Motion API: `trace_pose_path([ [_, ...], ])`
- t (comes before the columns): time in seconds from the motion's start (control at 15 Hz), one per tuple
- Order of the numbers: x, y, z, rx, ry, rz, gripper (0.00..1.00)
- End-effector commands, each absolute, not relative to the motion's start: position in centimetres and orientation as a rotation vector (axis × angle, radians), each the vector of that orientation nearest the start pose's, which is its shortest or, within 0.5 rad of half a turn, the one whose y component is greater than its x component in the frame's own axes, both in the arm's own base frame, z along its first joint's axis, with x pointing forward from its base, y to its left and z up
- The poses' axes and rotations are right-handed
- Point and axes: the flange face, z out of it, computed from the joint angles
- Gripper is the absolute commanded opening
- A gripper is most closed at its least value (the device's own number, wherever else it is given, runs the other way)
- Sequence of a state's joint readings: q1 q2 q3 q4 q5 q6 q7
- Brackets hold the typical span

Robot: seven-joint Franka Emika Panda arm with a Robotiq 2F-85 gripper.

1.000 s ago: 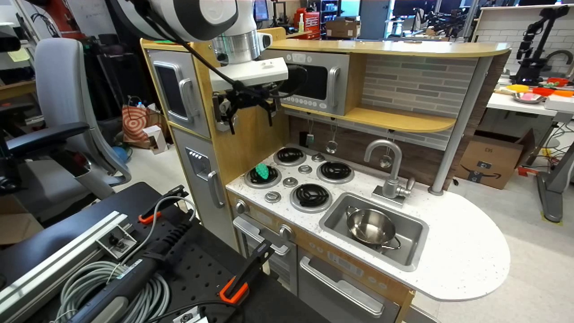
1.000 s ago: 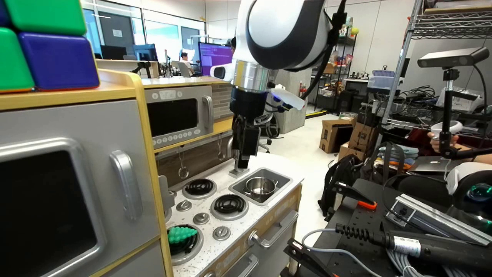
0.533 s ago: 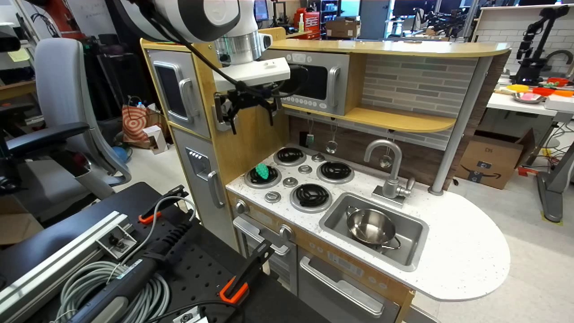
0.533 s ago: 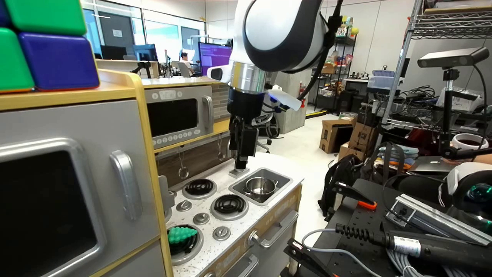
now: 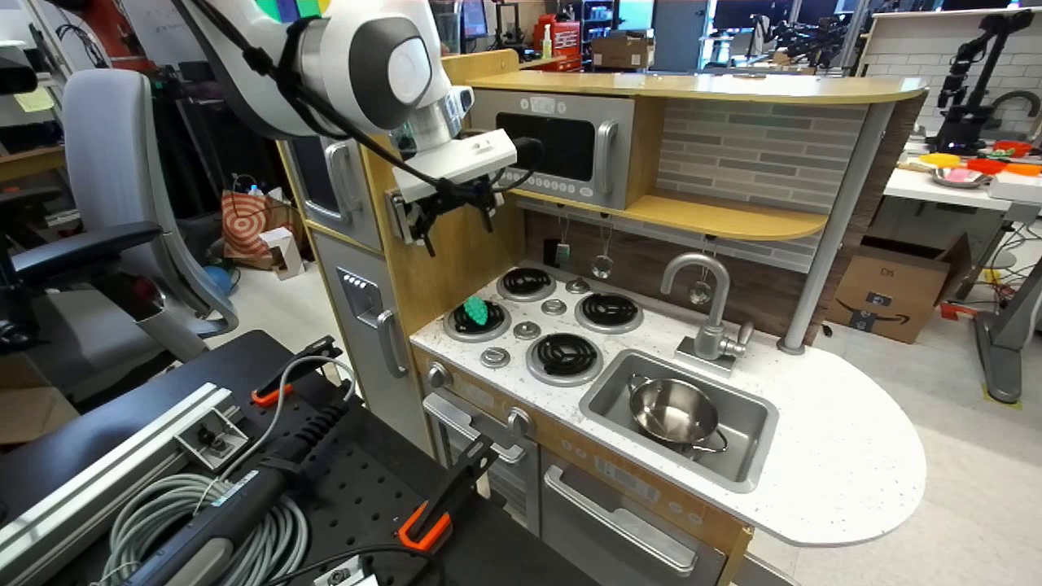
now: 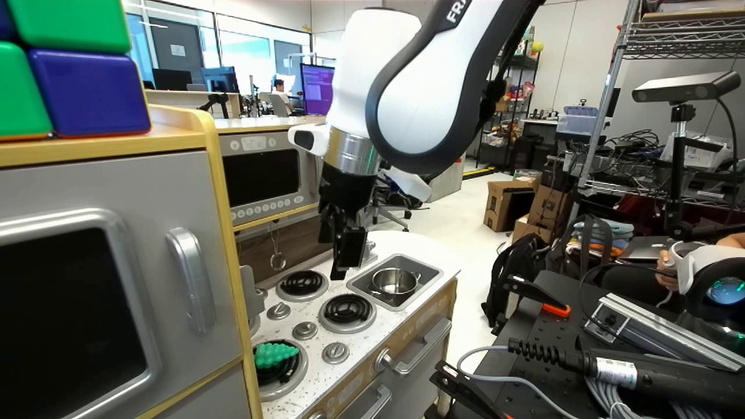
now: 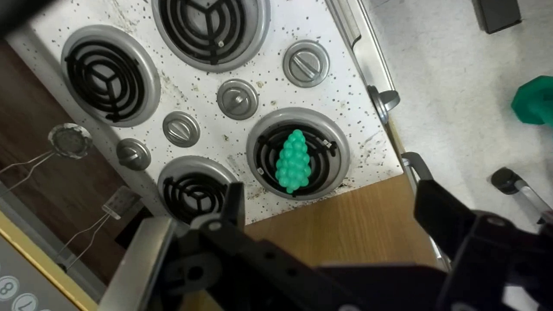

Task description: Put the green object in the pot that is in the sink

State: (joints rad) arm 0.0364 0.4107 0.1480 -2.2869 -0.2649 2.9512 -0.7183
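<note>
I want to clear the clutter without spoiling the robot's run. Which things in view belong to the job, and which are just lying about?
For the job:
bumpy green object, on a burner
pot, in the sink
gripper, open

Just lying about:
coiled grey cable
cardboard boxes
blue and green blocks
backpack

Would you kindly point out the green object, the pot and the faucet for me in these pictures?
Green object [image 7: 294, 163]: in the wrist view, on the middle of its bumpy surface.
Pot [image 5: 672, 409]: in an exterior view, on its shiny inside.
Faucet [image 5: 717, 312]: in an exterior view, on its upright neck.
</note>
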Motion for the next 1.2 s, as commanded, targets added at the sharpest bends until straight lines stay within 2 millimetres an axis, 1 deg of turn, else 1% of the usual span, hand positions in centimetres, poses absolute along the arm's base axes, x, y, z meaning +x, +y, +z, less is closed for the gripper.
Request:
trace_pose_path([
  [0.0,56.2,13.4,16.3,-2.733,-1.691,-0.439,1.0],
  [0.13,57.2,14.0,14.1,-2.755,-1.642,-0.381,1.0],
  [0.47,60.1,15.5,10.2,-2.799,-1.578,-0.392,1.0],
  [0.67,61.9,16.6,8.6,-2.818,-1.554,-0.369,1.0],
  [0.8,62.8,17.2,7.6,-2.825,-1.539,-0.309,1.0],
  [0.93,63.6,17.7,6.7,-2.828,-1.56,-0.205,1.0],
  [1.13,64.9,18.3,5.8,-2.847,-1.589,-0.117,1.0],
])
